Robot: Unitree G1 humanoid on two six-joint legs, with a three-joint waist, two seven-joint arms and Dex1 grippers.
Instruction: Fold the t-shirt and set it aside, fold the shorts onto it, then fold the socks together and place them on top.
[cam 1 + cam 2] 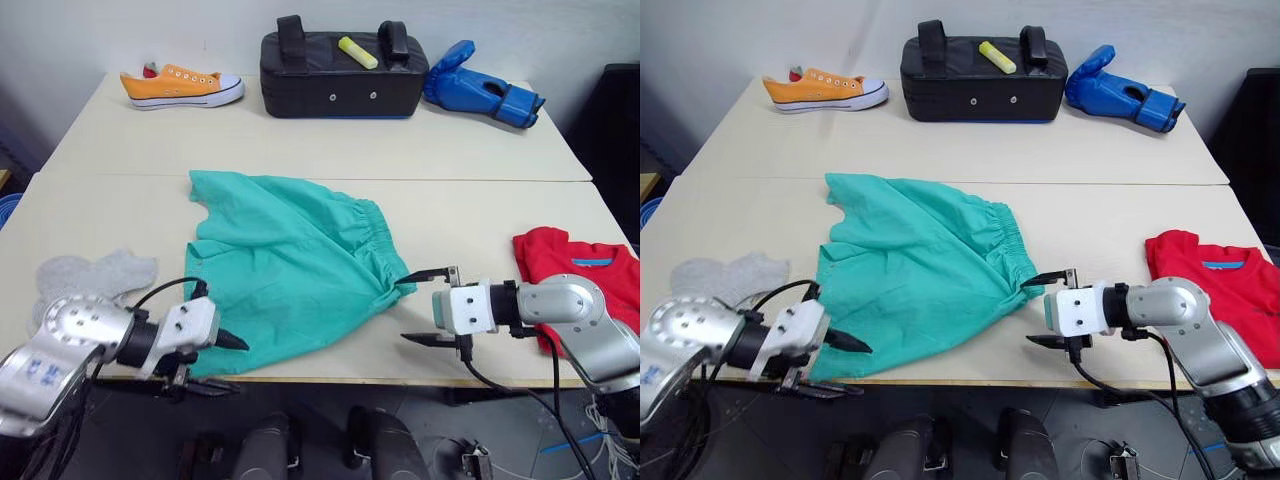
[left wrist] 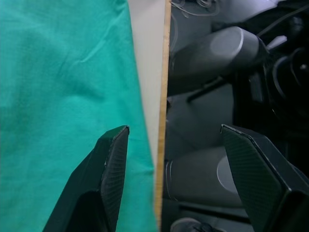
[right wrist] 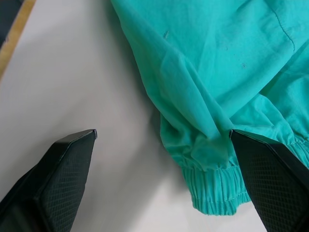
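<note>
Left gripper (image 1: 222, 362): fingers spread, holding nothing, at the lower left of the frame, straddling the table's near edge at the shorts' bottom corner.
Right gripper (image 1: 428, 305): also spread and empty, lower right of centre, one finger just beside the waistband corner.
Shorts (image 1: 285, 265): spread mostly flat in the middle of the frame, not yet folded; my guess is that this is the step in hand.
T-shirt (image 1: 580, 272): lies at the right edge of the frame, apparently set aside; judged done.
Socks (image 1: 92, 280): lie loose at the left edge, untouched; folding and stacking remain.
Table (image 1: 300, 150): far half holds an orange sneaker (image 1: 182, 85), black pad (image 1: 340, 72) and blue glove (image 1: 482, 88).
Hidden: the shirt is cut off by the frame and partly covered by the right arm, so its fold cannot be checked.
</note>
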